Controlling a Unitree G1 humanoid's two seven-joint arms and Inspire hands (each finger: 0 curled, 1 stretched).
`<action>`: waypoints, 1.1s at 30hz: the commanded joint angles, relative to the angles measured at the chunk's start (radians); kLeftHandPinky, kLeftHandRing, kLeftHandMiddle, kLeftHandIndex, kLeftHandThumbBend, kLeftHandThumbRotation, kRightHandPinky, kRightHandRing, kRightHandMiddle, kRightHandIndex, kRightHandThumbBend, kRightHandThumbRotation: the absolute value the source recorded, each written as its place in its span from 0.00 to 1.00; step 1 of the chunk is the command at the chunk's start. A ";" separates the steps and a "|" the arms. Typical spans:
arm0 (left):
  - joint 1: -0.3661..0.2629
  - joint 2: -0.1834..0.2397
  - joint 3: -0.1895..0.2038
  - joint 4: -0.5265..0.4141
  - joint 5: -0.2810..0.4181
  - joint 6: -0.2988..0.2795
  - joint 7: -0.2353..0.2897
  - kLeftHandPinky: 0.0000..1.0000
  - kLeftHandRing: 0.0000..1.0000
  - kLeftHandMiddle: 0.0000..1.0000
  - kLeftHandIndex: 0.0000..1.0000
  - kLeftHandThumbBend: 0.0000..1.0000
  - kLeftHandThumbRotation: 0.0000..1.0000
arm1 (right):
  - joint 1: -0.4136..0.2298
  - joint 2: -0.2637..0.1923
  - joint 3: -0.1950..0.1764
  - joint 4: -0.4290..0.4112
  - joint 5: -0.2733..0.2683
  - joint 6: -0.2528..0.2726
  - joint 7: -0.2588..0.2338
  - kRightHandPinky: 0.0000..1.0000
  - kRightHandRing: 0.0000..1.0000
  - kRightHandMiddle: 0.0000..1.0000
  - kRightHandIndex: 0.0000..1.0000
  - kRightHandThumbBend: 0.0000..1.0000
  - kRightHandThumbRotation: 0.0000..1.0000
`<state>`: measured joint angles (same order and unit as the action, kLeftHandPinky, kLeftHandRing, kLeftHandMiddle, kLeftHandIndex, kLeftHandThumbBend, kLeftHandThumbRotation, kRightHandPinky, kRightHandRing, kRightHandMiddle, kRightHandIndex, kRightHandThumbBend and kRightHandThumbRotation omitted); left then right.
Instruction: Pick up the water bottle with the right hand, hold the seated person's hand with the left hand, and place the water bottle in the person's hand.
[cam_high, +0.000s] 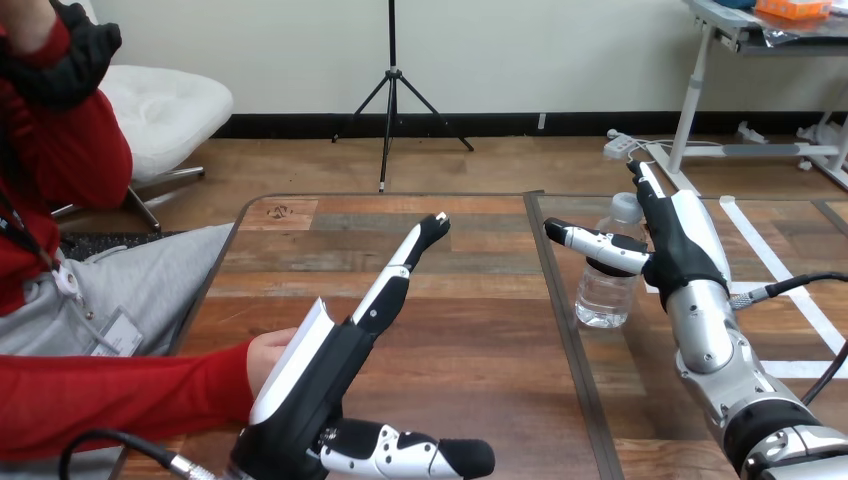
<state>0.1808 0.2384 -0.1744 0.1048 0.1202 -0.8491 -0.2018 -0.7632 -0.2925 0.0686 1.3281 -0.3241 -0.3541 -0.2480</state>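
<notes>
A clear water bottle with a white cap stands upright on the wooden table, right of its dark seam. My right hand is against the bottle's right side with fingers straight and pointing away from me. Its thumb reaches left across the front of the bottle, so the hand stands open around it. My left hand is at the lower left, open, with fingers straight toward the table's middle. The person's hand, in a red sleeve, lies just behind my left palm and is mostly hidden; I cannot tell whether they touch.
The person sits at the table's left edge, with their forearm lying over the table's near left corner. A dark seam runs front to back between my two hands. Bare wood lies between the left hand and the bottle.
</notes>
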 joint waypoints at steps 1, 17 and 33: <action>-0.016 0.015 0.023 -0.058 -0.030 0.013 -0.006 1.00 1.00 1.00 1.00 1.00 0.57 | -0.003 0.034 -0.006 0.023 0.007 0.036 0.014 0.87 0.95 0.99 0.98 1.00 0.52; 0.028 0.039 0.047 -0.127 -0.034 0.059 -0.009 1.00 1.00 1.00 1.00 1.00 0.58 | 0.019 0.058 -0.030 0.028 0.023 0.050 -0.016 0.84 0.93 0.96 0.96 1.00 0.50; 0.079 0.056 0.075 -0.206 -0.034 0.119 -0.020 1.00 1.00 1.00 1.00 1.00 0.60 | 0.029 0.084 -0.073 0.028 0.062 0.037 -0.028 0.64 0.79 0.83 0.93 1.00 0.42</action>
<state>0.2693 0.2780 -0.1219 -0.0297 0.1059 -0.7443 -0.2183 -0.7648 -0.2394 0.0073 1.3243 -0.2731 -0.3305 -0.2857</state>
